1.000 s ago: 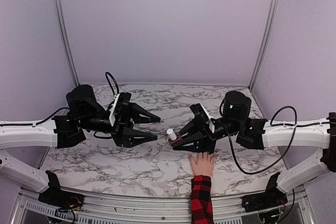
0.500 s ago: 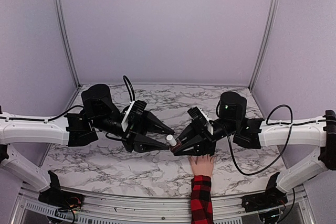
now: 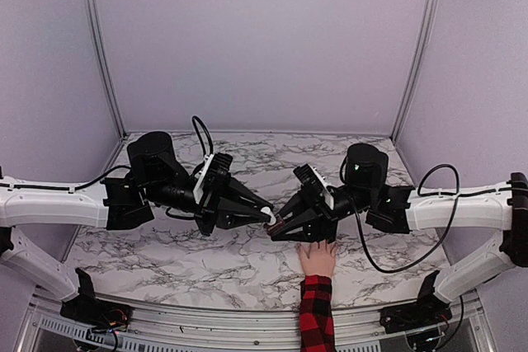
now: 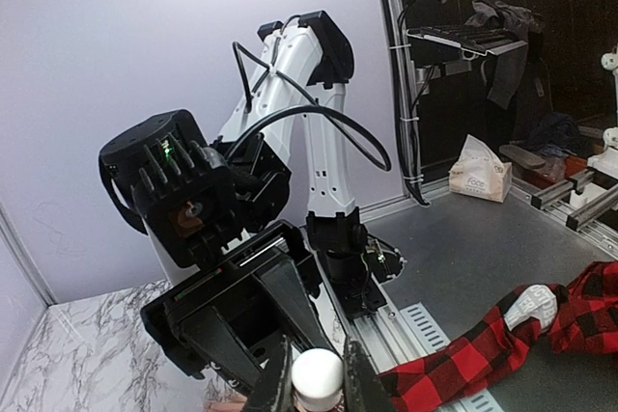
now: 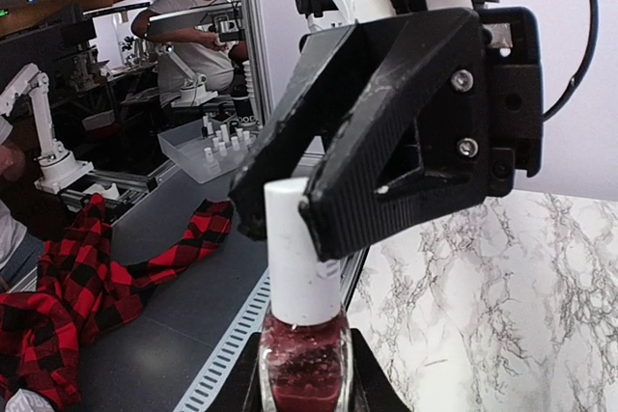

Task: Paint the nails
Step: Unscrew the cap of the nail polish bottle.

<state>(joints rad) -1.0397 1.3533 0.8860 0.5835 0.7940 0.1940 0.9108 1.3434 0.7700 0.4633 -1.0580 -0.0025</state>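
Note:
A small bottle of dark red polish [image 5: 302, 359] with a tall white cap [image 5: 297, 258] hangs upright above the marble table. My right gripper [image 3: 279, 227] is shut on the glass body. My left gripper [image 3: 266, 215] comes in from the left and is shut on the white cap [image 4: 318, 378], one finger [image 4: 280, 385] on each side. A pale hand [image 3: 318, 259] in a red-and-black plaid sleeve [image 3: 316, 315] lies flat near the front edge, just below the right gripper. Its fingertips reach under that gripper, so the nails cannot be made out.
The marble table [image 3: 190, 257] is bounded by lavender walls and a metal rail [image 3: 206, 321] at the front. The right arm's black cable [image 3: 396, 263] loops down close to the hand. Both arms meet at the table's middle.
My left gripper has travelled right to the bottle and closed on its white cap. The right gripper and bottle have shifted only slightly. The hand has stayed still.

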